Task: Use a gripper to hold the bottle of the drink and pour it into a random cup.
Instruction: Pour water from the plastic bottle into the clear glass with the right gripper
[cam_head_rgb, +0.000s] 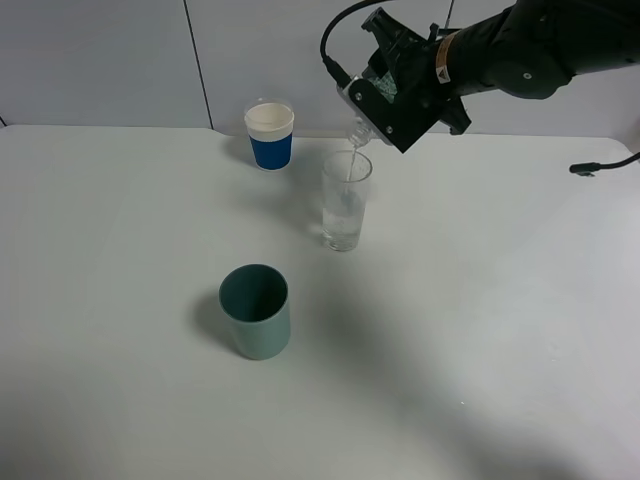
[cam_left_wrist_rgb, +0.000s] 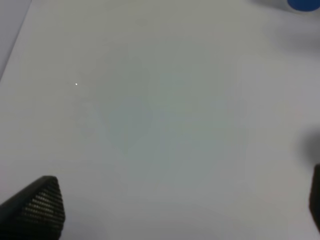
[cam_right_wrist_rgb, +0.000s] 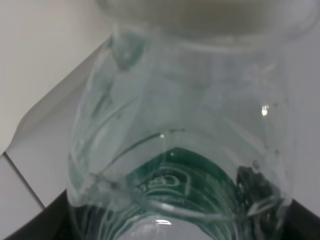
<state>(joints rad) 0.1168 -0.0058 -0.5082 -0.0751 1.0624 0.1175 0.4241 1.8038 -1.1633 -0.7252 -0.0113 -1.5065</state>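
Teal cup (cam_head_rgb: 255, 310) sits nearest on the table (cam_head_rgb: 120, 300), untouched; blue-and-white paper cup (cam_head_rgb: 269, 135) is far back. Right pincer (cam_head_rgb: 405, 95) is clamped on the bottle (cam_head_rgb: 362, 122), whose long axis slants down-left. Its mouth is just above the rim of the clear glass (cam_head_rgb: 345, 205), which stands below-left of that pincer, and a thin stream is going in. Left pincer (cam_left_wrist_rgb: 175, 205) is spread wide, holding nothing. Pour looks midway.

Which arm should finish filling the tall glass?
Right. The right fingers grip the bottle, tipped over the tall glass with drink streaming in. The left fingers are over bare table, holding nothing.
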